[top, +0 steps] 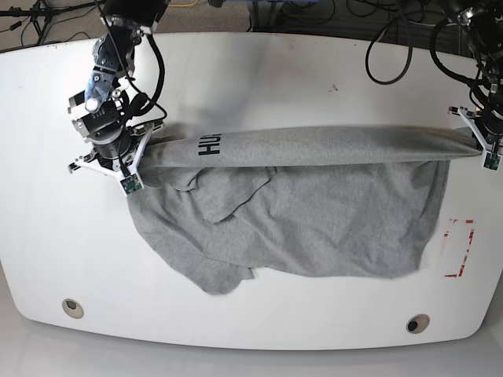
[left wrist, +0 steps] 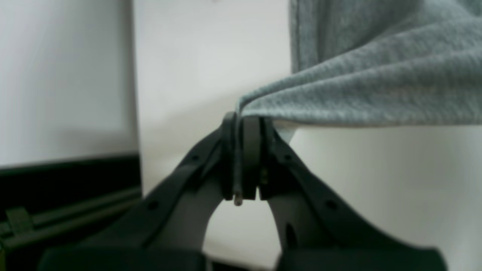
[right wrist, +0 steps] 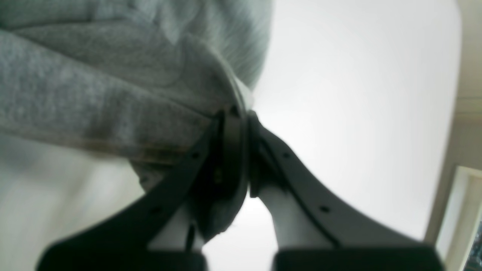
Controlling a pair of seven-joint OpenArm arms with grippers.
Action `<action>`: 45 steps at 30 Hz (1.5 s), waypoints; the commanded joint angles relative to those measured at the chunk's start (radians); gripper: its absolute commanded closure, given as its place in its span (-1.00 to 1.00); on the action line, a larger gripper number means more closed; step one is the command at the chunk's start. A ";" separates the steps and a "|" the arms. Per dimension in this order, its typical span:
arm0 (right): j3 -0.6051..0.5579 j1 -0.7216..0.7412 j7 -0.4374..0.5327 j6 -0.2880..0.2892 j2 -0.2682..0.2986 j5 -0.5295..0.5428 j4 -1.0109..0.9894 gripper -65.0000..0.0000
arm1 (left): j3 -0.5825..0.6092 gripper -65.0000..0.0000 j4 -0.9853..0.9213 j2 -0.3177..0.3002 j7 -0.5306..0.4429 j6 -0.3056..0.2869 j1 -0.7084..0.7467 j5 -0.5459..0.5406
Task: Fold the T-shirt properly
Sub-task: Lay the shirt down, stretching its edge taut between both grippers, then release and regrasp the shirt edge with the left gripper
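My left gripper (left wrist: pixel 244 120) is clamped tight on a pinch of the shirt (left wrist: pixel 376 75), grey knit bunching away from my fingers (left wrist: pixel 251 150) above the white table (left wrist: pixel 211 75). My right gripper (right wrist: pixel 235 113) is likewise clamped on a hem fold of the shirt. Seen from the base, the shirt (top: pixel 314 212) is stretched as a taut band between my two grippers across the table (top: pixel 251 71), the rest draped loose toward the near edge, black lettering (top: pixel 209 144) near my right gripper (top: pixel 145 145).
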 commanded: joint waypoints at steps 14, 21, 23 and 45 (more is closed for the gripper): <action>0.002 -0.173 0.049 -0.009 0.000 -0.002 0.017 0.99 | 0.018 1.00 -0.137 -0.061 -0.018 0.010 0.039 0.006; 0.002 -0.208 0.049 -0.009 -0.002 0.000 0.015 0.99 | 0.067 1.00 -0.201 -0.076 -0.052 0.010 -0.033 0.009; 0.002 -0.216 0.049 -0.009 -0.002 0.000 0.015 0.99 | 0.070 1.00 -0.220 -0.076 -0.056 0.010 -0.036 0.009; -0.003 -0.235 0.049 -0.009 0.001 0.000 0.012 0.98 | 0.177 0.37 -0.259 -0.133 -0.056 0.010 -0.085 0.009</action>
